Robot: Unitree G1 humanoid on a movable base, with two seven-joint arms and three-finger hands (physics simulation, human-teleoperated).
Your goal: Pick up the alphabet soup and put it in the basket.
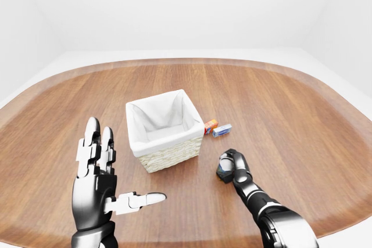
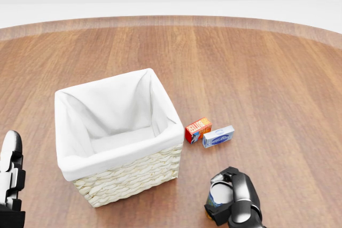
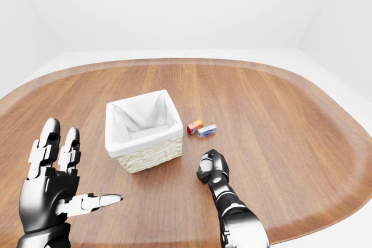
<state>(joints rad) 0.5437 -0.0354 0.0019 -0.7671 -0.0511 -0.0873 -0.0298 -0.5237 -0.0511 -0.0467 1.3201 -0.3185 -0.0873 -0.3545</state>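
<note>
- The left hand [image 1: 96, 193] is raised with its fingers spread wide, holding nothing.
- The basket [image 2: 131, 177], lined in white cloth, stands on the wooden table [image 2: 278, 78].
- The right hand [image 2: 235, 198] has its fingers curled around the soup can [image 2: 218, 196], which stands on the table, right of the basket.
- A red box [image 2: 197, 129] and a blue box [image 2: 218, 136] lie above the can.

The robot's glossy black-and-silver left hand [image 1: 99, 187] stands upright, fingers spread wide. Its matching right hand [image 2: 233, 197] curls its fingers closed around the alphabet soup can [image 2: 219, 194].
</note>
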